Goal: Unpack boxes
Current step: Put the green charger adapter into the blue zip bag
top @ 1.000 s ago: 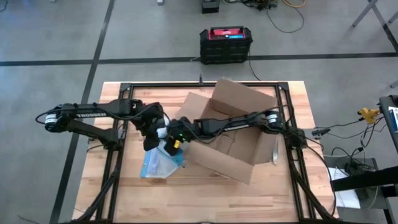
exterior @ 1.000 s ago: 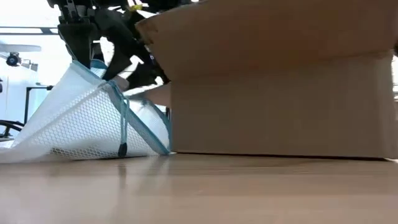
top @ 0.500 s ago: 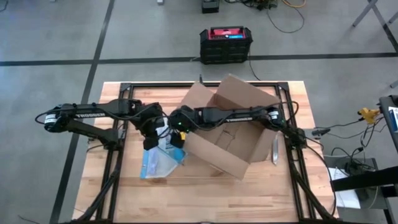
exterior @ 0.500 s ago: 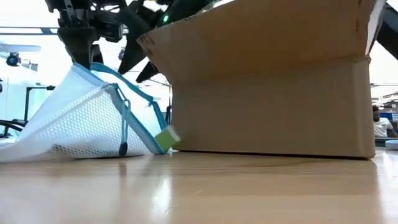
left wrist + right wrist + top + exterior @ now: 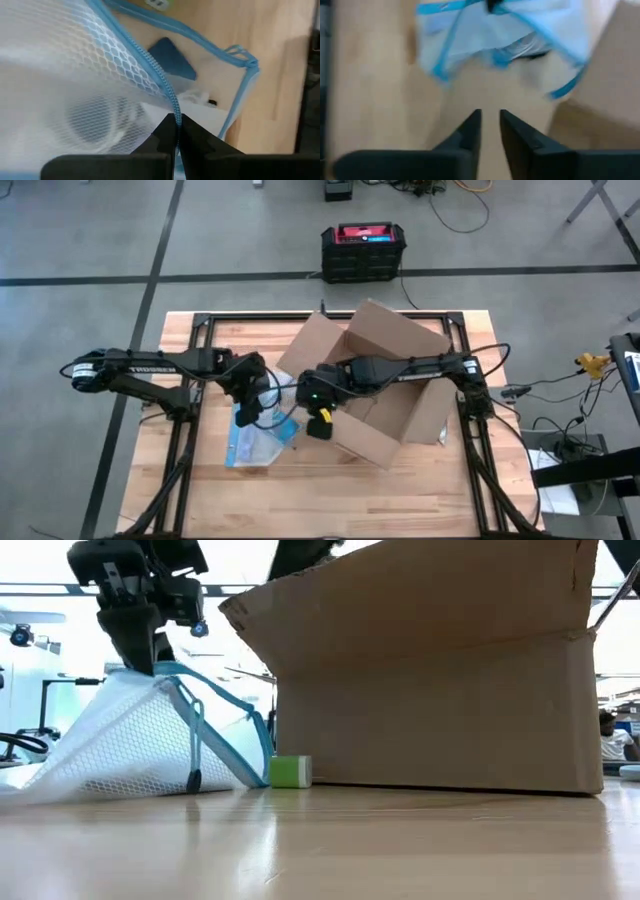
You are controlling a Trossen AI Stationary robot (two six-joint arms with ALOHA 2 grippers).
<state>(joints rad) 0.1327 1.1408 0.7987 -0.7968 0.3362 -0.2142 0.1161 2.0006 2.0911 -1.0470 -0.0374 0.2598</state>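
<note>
box: the plain brown corrugated cardboard box (image 5: 385,385) sits on my light wooden table (image 5: 330,500), right of centre in the high view, flaps standing open; from table height its tall side fills most of the picture (image 5: 430,690).
bag: a clear mesh plastic bag with a blue zip edge (image 5: 255,435) lies just left of the box, one edge lifted so it slopes down to the tabletop (image 5: 130,740).
left gripper: i see my left gripper (image 5: 247,408) above the bag's raised edge; the left wrist view shows its two dark fingers (image 5: 162,135) clenched on the blue zip line (image 5: 170,100).
right gripper: my right gripper (image 5: 320,423) hangs at the box's left corner, past the bag; in the right wrist view a narrow gap shows between its fingers (image 5: 470,132), nothing sits in it, and i cannot tell if that counts as closed.
block: a small green block (image 5: 290,771) rests on the table, touching the foot of the box, just beside the bag's lower corner.
crate: a black crate with a red top (image 5: 364,250) stands on the floor beyond the table.
</note>
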